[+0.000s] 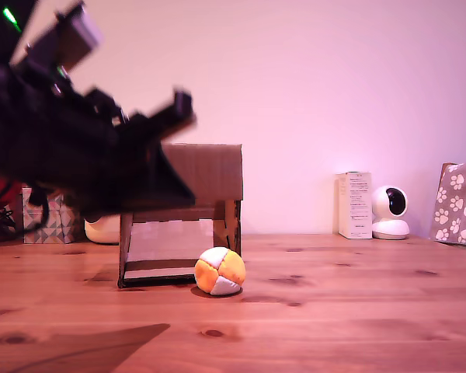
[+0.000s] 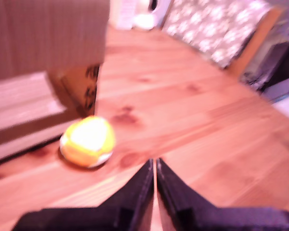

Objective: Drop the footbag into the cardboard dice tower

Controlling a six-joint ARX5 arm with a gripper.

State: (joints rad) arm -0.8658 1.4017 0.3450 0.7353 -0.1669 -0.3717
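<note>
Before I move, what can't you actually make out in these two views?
- Gripper: the exterior view blurs it with the arm; the wrist view shows the fingers shut, empty.
- Tower: its left part is behind the arm in the exterior view, and cut by the edge in the wrist view.
- Footbag: overexposed in the wrist view, so panels are unreadable.

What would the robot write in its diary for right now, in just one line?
gripper: shut, empty, above table | footbag: on table, at front of cardboard dice tower | drop: not yet done

The footbag (image 1: 220, 271) lies on the table (image 1: 334, 311), touching the cardboard dice tower's (image 1: 206, 172) front corner.
</note>
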